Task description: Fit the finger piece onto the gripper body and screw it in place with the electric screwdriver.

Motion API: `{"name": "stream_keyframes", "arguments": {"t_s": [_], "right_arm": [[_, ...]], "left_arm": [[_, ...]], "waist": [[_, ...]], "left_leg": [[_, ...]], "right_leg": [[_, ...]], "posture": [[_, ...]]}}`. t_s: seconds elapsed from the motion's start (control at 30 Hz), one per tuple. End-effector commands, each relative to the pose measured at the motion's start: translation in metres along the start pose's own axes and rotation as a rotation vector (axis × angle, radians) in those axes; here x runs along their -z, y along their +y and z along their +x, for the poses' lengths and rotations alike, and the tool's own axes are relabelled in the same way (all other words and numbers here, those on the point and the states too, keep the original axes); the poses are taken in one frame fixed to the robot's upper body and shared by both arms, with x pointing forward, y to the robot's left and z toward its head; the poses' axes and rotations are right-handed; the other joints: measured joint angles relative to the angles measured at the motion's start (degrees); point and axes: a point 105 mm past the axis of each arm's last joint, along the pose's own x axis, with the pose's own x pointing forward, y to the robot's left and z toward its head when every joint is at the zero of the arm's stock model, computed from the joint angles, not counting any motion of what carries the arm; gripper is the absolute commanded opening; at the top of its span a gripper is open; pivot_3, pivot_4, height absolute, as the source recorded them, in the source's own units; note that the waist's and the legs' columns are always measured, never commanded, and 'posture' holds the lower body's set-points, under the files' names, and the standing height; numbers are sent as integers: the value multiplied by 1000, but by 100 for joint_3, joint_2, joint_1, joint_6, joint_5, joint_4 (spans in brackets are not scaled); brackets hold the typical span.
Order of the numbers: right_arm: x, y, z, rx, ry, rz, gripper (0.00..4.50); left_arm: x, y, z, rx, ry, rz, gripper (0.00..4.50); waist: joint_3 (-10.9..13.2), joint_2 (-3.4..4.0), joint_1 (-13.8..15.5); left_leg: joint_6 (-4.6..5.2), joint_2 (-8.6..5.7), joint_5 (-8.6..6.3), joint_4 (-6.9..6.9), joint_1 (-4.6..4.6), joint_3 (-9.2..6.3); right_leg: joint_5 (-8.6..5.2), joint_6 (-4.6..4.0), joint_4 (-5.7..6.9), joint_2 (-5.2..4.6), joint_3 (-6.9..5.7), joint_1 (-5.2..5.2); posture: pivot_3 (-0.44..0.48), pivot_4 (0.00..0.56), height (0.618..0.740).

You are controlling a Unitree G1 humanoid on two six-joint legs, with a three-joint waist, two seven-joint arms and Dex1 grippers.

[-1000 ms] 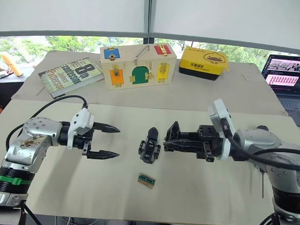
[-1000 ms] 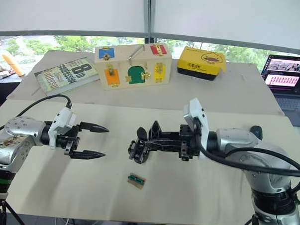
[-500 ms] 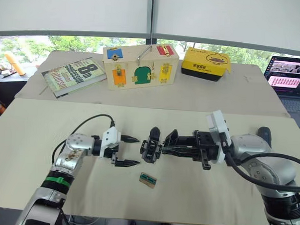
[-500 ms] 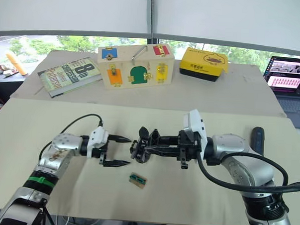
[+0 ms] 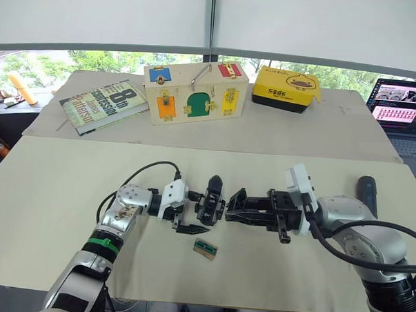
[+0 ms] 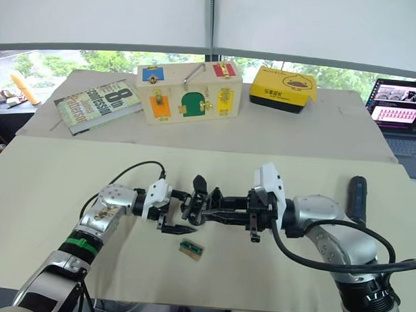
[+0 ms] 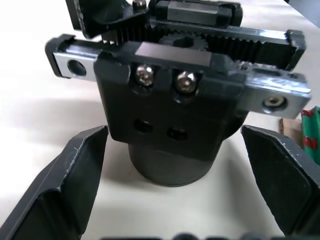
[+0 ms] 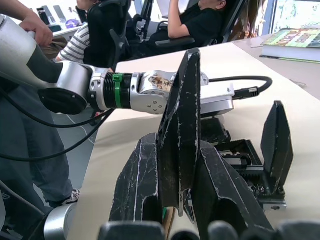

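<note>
Gripper body sits between the open left gripper's fingers.

Beige table (gripper body, screwdriver)

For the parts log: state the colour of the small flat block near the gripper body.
Tan with green: the small flat block, clearest in the left eye view.

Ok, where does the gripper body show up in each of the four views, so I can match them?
Left eye view: gripper body mid-table, between left pincer and right pincer.
Right eye view: same mid-table spot.
Left wrist view: centre, between the open fingers.
Right wrist view: behind the clamped finger piece.
Shared landmark: tan-and-green block on the table, just nearer the robot.
</note>
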Motion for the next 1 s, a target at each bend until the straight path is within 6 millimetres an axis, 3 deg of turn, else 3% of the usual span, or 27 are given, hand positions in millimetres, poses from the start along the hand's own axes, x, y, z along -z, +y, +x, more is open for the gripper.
{"name": "stream_keyframes", "arguments": {"t_s": [0.03, 0.13, 0.23, 0.33, 1.0], "right_arm": [[-8, 6, 1, -7, -24, -60, 421], [-7, 7, 3, -4, -26, -59, 421], [-7, 7, 4, -1, -31, -59, 421], [-6, 7, 6, 1, -35, -61, 414], [14, -15, 48, 26, -47, -175, 413]], "left_arm": [[-5, 3, 4, 12, -7, 26, 4500], [-7, 3, 7, 13, -33, 7, 4500], [-5, 1, 11, 18, -32, 10, 3763], [-2, -1, 13, 22, -28, 11, 2371], [16, -2, 12, 8, 74, 9, 2309]], "waist": [[0, 0, 1], [0, -1, 8], [0, -1, 7], [-1, -1, 8], [-5, -3, 7]], "left_leg": [[0, 0, 0, 0, 0, 0], [2, 0, -1, 1, 0, -2], [4, -1, -2, 2, -1, -2], [5, -1, -2, 2, 0, -2], [9, -4, -3, 7, 3, -3]], "right_leg": [[0, 0, 0, 0, 0, 0], [0, 0, 0, -1, 0, 0], [1, 0, 0, -3, 0, 1], [1, 1, 0, -3, 1, 1], [2, 3, 2, -4, -2, 10]], "posture": [[0, 150, 740], [0, 150, 740], [0, 150, 740], [0, 150, 740], [0, 150, 740]]}}
